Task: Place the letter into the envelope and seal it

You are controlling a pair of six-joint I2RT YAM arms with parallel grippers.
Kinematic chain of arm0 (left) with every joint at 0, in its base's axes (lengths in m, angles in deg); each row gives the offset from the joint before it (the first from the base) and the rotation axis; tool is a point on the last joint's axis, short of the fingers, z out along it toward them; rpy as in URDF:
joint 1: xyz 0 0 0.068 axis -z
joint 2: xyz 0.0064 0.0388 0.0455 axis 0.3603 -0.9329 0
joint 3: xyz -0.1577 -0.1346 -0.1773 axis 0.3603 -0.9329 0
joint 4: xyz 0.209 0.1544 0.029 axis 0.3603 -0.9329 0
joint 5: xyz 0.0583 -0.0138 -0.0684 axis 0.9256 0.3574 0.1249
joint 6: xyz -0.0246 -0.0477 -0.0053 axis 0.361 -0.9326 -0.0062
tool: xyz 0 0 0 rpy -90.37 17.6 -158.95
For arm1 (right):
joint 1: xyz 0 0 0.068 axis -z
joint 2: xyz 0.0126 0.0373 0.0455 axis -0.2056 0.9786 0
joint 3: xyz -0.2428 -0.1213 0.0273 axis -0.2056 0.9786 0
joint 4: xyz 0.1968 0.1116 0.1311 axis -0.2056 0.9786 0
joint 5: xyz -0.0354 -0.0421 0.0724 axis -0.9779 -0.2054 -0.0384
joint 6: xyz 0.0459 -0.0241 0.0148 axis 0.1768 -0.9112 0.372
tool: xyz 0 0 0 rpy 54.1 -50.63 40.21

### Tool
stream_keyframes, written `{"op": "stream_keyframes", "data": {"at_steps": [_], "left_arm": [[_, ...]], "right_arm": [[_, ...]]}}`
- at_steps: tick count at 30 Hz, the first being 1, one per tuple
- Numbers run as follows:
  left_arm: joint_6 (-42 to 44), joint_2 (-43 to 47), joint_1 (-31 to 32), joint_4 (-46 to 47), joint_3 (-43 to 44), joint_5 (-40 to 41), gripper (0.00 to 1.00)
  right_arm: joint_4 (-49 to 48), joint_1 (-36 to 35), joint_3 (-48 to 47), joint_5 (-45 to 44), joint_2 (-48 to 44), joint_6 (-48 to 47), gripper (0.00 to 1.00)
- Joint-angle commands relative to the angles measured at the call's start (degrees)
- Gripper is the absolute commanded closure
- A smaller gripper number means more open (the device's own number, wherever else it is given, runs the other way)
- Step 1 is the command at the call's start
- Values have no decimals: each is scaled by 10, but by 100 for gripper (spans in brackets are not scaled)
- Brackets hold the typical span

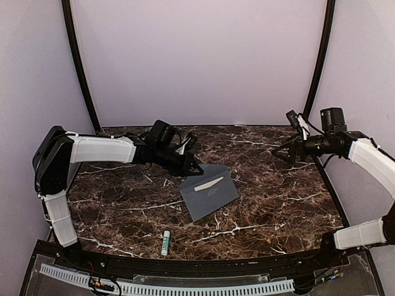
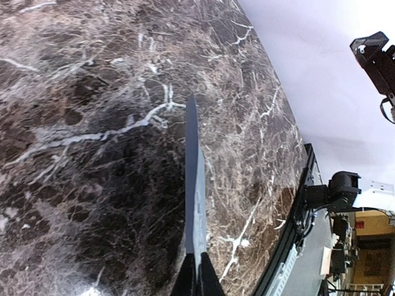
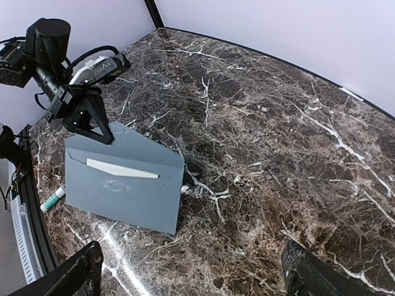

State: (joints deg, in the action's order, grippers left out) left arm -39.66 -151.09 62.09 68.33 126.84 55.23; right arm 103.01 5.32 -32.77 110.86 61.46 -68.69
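Note:
The grey-blue envelope [image 1: 210, 196] is held up over the table's middle, with a small pale emblem on its face. A cream strip of the letter [image 1: 208, 184] shows at its opening; the rest of the letter is hidden inside. My left gripper [image 1: 196, 168] is shut on the envelope's far left edge. In the left wrist view the envelope [image 2: 195, 185] is seen edge-on, running away from the closed left gripper [image 2: 199, 274]. My right gripper [image 1: 281, 151] is open and empty, raised to the right of the envelope. The right wrist view shows the envelope [image 3: 123, 197], the letter strip [image 3: 120, 168] and the left gripper [image 3: 99, 129].
A green and white glue stick [image 1: 165, 242] lies near the table's front edge, left of centre; it also shows in the right wrist view [image 3: 52, 200]. The dark marble tabletop [image 1: 278, 197] is walled by pale panels at the back and sides.

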Motion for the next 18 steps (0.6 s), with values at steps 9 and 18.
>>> {"op": "stream_keyframes", "data": {"at_steps": [9, 18], "left_arm": [[-250, 128, 13, 365, -269, 270, 100], [-300, 136, 34, 353, -312, 303, 72]], "right_arm": [[-44, 12, 40, 61, -21, -6, 3], [-44, 13, 41, 65, -18, -11, 3]]}}
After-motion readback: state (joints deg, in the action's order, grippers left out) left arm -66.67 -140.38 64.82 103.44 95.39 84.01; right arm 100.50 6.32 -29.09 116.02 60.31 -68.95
